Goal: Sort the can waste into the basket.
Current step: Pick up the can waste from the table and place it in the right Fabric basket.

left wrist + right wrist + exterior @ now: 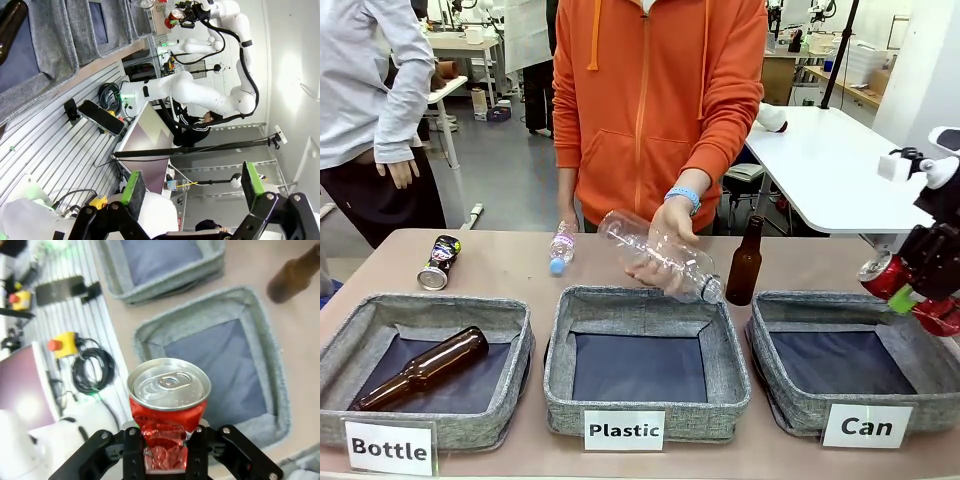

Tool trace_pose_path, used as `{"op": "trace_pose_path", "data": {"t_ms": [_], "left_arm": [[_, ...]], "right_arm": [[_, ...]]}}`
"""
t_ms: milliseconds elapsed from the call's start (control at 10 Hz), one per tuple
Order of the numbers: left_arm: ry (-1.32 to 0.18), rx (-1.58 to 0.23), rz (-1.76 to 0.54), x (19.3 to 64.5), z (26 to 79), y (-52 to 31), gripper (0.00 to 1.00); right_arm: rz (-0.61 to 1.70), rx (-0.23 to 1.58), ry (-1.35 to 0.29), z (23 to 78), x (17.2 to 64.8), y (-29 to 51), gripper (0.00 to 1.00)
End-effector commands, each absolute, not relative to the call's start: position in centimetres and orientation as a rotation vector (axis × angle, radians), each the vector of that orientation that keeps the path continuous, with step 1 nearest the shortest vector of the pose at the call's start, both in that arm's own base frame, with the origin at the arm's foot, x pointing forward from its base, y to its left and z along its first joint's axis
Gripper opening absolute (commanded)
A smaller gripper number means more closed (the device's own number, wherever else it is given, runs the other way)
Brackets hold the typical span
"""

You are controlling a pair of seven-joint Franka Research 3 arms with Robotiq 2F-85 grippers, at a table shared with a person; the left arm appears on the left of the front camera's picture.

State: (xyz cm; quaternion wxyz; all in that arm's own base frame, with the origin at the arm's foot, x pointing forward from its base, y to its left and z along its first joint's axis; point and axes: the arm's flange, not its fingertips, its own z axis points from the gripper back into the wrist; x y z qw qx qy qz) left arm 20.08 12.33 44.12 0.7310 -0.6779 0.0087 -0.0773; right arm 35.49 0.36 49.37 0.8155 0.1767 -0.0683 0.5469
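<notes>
My right gripper (900, 292) is shut on a shiny red can (881, 274) and holds it in the air above the right rim of the grey "Can" basket (775, 310). In the right wrist view the dented red can (168, 399) sits between the fingers of the right gripper (165, 442), silver top facing the camera, with the basket (200, 314) below. A black printed can (439, 262) lies on the table at the far left, behind the "Bottle" basket. My left gripper (192, 186) is open and empty, off the table.
A person's hand holds a clear plastic bottle (660, 255) over the "Plastic" basket (560, 340). A brown bottle (745, 262) stands upright between the middle and right baskets. Another brown bottle (420, 368) lies in the "Bottle" basket. A small plastic bottle (562, 247) lies behind.
</notes>
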Motion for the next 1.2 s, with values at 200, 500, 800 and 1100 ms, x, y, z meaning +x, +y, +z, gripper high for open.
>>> {"op": "trace_pose_path", "data": {"t_ms": [200,500,800,1100], "left_arm": [[0.006,-1.513,-0.179,20.0,44.2,12.5,1.0],[0.006,-1.513,-0.179,20.0,44.2,12.5,1.0],[0.006,-1.513,-0.179,20.0,44.2,12.5,1.0],[0.006,-1.513,-0.179,20.0,44.2,12.5,1.0]], "right_arm": [[1.303,0.209,-0.158,48.1,35.9,-0.6,0.0],[1.314,0.208,-0.142,47.3,35.9,-1.4,0.83],[1.304,0.242,-0.165,47.2,36.2,-1.9,1.0],[1.284,0.278,-0.17,47.1,36.8,-2.0,1.0]]}}
